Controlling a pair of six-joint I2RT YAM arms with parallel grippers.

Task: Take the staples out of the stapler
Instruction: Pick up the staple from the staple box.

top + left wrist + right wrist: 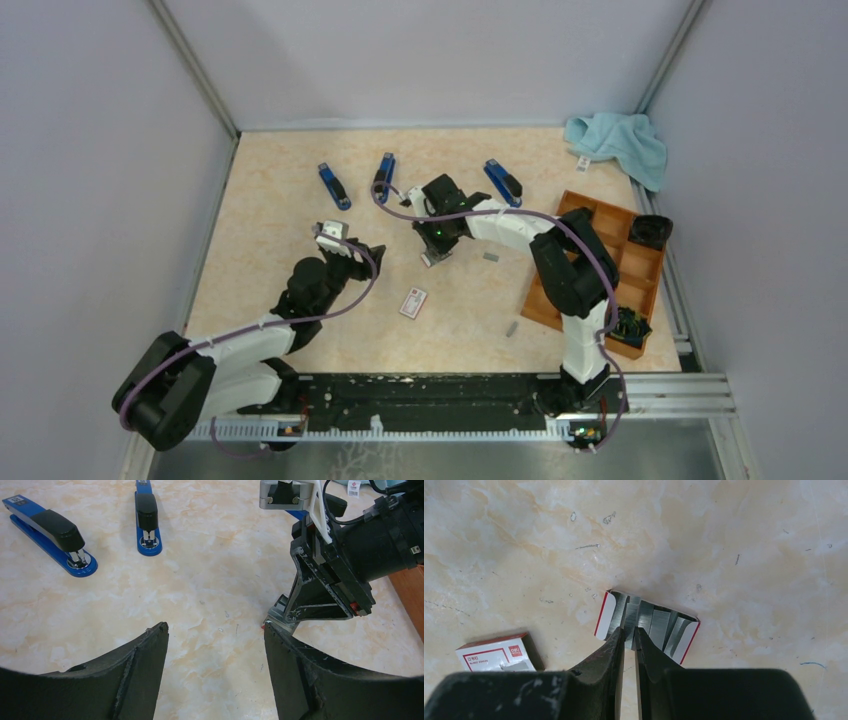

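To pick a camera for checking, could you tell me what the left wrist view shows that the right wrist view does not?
Left wrist only: two staplers, a corner of the tray and the open left jaws. Right wrist only: a labelled white box and the staples. Both: the table and the right jaws closed on a strip.

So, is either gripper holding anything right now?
Left gripper holds nothing. Right gripper apparently pinches a strip of staples by its near end, inside the open box.

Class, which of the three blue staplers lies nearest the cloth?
The rightmost stapler, close to the wooden tray; the middle stapler and leftmost stapler lie farther from the cloth.
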